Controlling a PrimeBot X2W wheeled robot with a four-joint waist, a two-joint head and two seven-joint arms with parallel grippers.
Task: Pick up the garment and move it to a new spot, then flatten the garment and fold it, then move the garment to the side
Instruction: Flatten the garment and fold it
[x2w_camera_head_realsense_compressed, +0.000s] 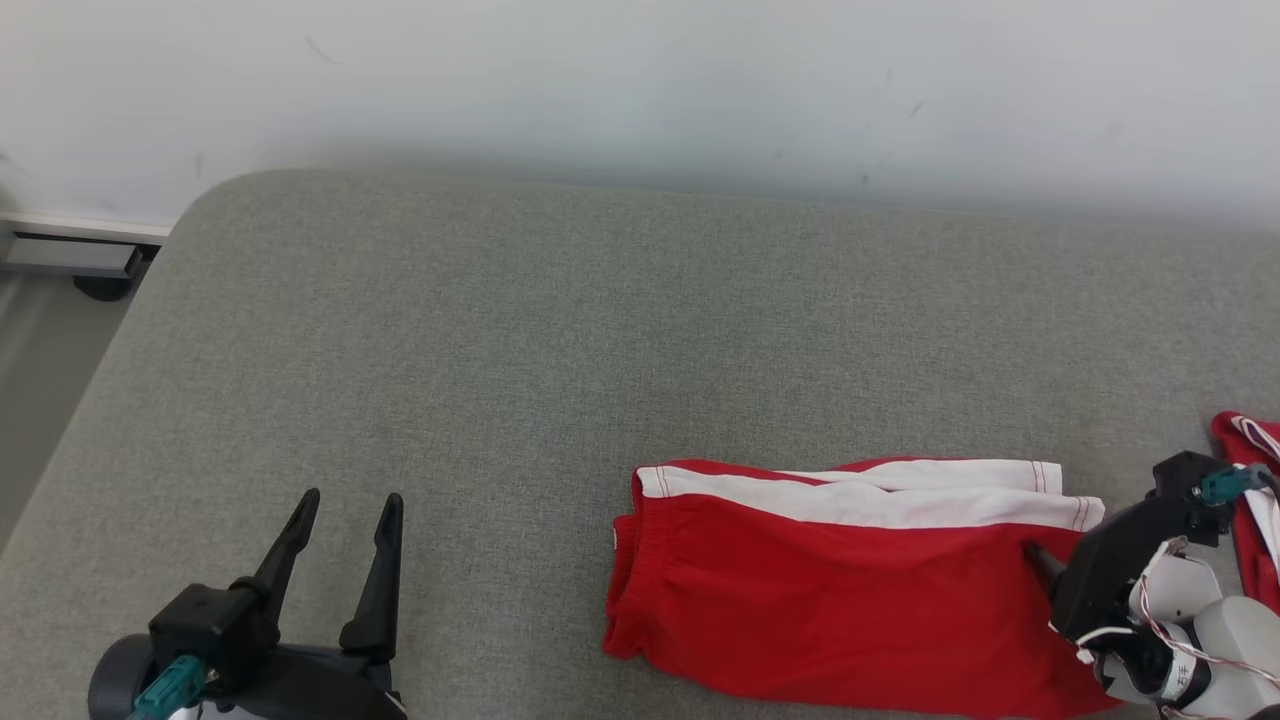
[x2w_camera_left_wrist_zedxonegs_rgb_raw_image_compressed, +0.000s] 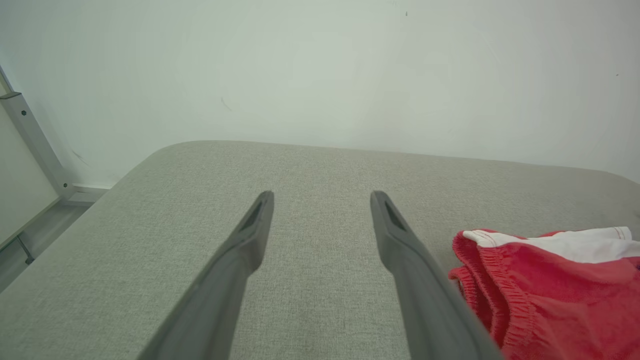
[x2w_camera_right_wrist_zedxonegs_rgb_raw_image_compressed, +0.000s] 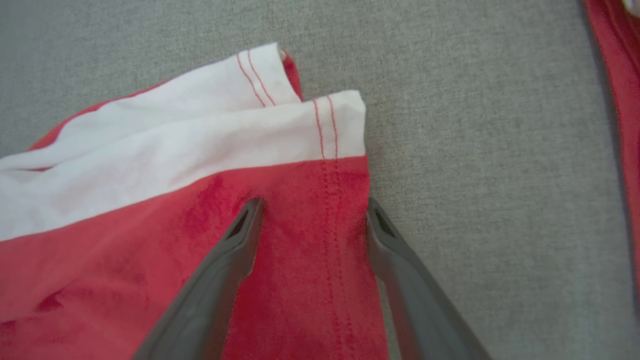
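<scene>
Red shorts with a white side stripe (x2w_camera_head_realsense_compressed: 830, 590) lie folded flat on the grey cushion, waistband to the left, leg hems to the right. My right gripper (x2w_camera_right_wrist_zedxonegs_rgb_raw_image_compressed: 312, 210) is open over the hem end of the shorts (x2w_camera_right_wrist_zedxonegs_rgb_raw_image_compressed: 150, 225): its left fingertip rests on red cloth and its right one sits at the hem's edge. In the head view one dark finger (x2w_camera_head_realsense_compressed: 1042, 558) pokes onto the cloth from the right. My left gripper (x2w_camera_head_realsense_compressed: 350, 500) stands open and empty at the lower left, well away from the waistband (x2w_camera_left_wrist_zedxonegs_rgb_raw_image_compressed: 500, 280).
The grey cushion (x2w_camera_head_realsense_compressed: 560, 330) runs back to a white wall, its rounded corner at the far left. A second piece of red-and-white cloth (x2w_camera_head_realsense_compressed: 1250, 500) lies at the right edge, just beyond my right wrist. Floor and a metal frame (x2w_camera_head_realsense_compressed: 70, 260) lie left of the cushion.
</scene>
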